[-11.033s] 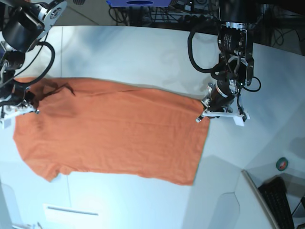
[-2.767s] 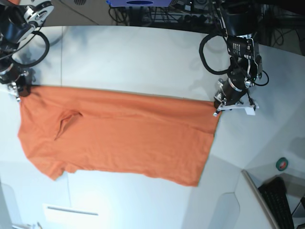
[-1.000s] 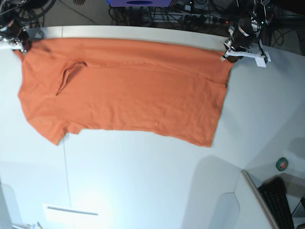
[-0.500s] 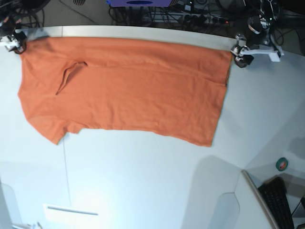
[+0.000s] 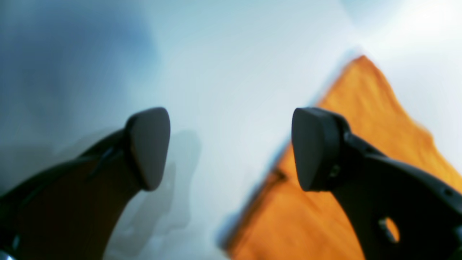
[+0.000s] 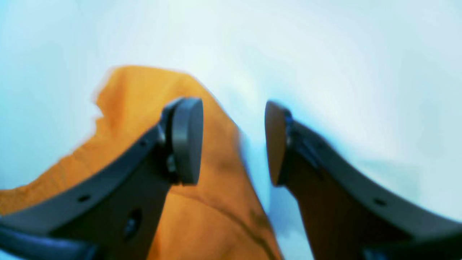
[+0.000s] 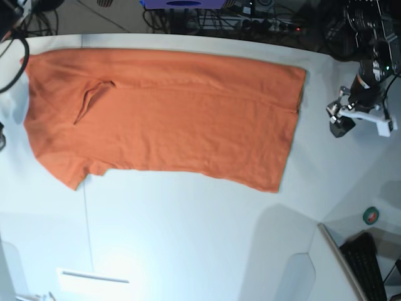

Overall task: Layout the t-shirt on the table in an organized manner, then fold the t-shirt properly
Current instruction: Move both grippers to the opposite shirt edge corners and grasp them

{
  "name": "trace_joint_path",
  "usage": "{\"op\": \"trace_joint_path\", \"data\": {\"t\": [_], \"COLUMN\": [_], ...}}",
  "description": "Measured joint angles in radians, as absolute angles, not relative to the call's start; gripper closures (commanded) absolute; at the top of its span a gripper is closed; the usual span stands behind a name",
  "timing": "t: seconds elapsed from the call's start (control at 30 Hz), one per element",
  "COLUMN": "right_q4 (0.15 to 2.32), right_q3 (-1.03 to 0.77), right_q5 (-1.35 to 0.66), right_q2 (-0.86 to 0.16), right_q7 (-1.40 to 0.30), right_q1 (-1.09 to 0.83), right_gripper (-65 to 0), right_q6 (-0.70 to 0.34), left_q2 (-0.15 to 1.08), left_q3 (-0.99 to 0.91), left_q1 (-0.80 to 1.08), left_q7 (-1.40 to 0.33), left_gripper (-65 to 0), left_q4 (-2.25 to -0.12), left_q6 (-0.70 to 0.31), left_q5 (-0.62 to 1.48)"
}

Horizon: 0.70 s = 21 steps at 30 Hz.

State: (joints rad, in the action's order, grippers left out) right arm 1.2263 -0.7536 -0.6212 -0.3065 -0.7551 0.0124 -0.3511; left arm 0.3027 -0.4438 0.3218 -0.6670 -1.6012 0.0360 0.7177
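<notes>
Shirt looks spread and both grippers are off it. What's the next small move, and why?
Probably bring the left gripper back to the t-shirt's near right corner to start a fold. Both it and the right gripper are open and empty, and the shirt lies mostly flat on the table, apart from a small crease near the collar.

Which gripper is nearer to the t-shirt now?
Right. The right gripper hangs open over the edge of the t-shirt, one finger above the cloth; the left gripper, open, stands apart on the hem side.
</notes>
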Motion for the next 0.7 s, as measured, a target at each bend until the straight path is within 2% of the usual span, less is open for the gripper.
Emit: {"op": "trace_joint_path", "data": {"t": [0.1, 0.17, 0.33, 0.43, 0.5, 0.7], "right_q4": [1.004, 0.853, 0.544, 0.393, 0.34, 0.327], "right_q3": [-0.555, -0.388, -0.079, 0.031, 0.078, 0.182], "right_q5": [-0.627, -0.623, -0.625, -0.622, -0.622, -0.625], "right_q2": [-0.389, -0.42, -0.43, -0.43, -0.433, -0.423], "right_q7": [-0.716, -0.65, -0.443, -0.342, -0.281, -0.242], "right_q1": [0.182, 0.287, 0.452, 0.505, 0.527, 0.531], "right_gripper": [-27.2, -27.2, -27.2, -27.2, -27.3, -27.3], "right_q6": [-0.344, -0.341, -0.342, -0.338, -0.292, -0.281], "left_q2": [0.305, 0.306, 0.308, 0.317, 0.329, 0.332], "left_q3": [-0.413, -0.414, -0.411, -0.41, -0.41, -0.413], "left_q1": [0.197, 0.146, 0.088, 0.086, 0.09, 0.097], "left_q7": [-0.791, -0.811, -0.821, -0.824, -0.823, -0.824], "left_gripper": [-49.5, -49.4, -49.4, -49.4, -49.4, -49.4], "left_q4": [-1.52, -1.487, -1.458, -1.456, -1.453, -1.453], "left_q6": [0.033, 0.037, 0.037, 0.036, 0.037, 0.036], "left_q5": [0.717, 0.711, 0.712, 0.713, 0.712, 0.709]}}
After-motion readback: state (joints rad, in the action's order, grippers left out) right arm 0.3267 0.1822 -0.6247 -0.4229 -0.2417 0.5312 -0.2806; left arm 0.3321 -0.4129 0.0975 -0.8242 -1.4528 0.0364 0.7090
